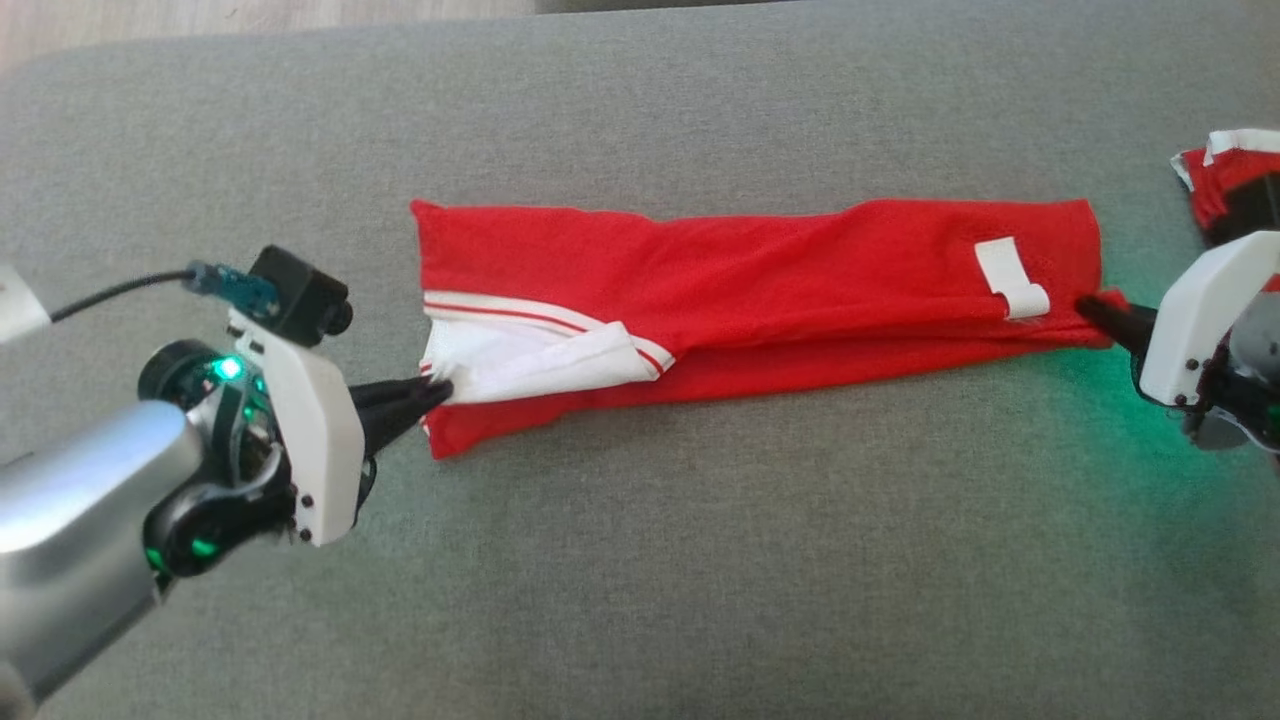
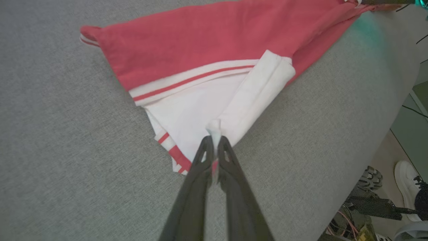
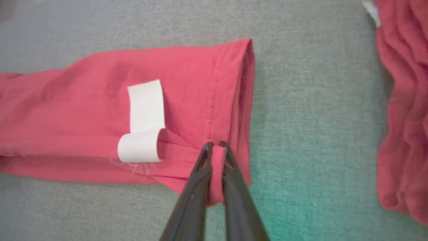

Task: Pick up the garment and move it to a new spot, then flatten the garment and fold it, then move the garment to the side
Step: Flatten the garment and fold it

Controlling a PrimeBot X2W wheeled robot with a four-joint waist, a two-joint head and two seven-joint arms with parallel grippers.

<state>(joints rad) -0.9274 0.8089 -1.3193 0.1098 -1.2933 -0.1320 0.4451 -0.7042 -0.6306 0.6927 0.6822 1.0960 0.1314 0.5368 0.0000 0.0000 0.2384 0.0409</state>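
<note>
The garment [image 1: 760, 290], red with white striped trim, is laid out as a long folded strip across the middle of the grey padded surface [image 1: 640, 580]. Its length runs left to right in the head view.

The left end effector [image 1: 440, 390] is clamped on the white section at the strip's left end. In the left wrist view a pinch of white cloth is seen held between the closed fingertips [image 2: 205, 147].

The right end effector [image 1: 1088, 305] is clamped on the red hem at the strip's right end. In the right wrist view a fold of red cloth is gripped between the fingers [image 3: 200, 167].

A white label [image 1: 1010, 278] is located on the garment just beside the right grip, with its lower end curled.

A second red cloth [image 1: 1225, 170] is located apart from the strip, beyond its right end.

A white shoe [image 2: 406, 180] is seen on the floor past the surface edge.
</note>
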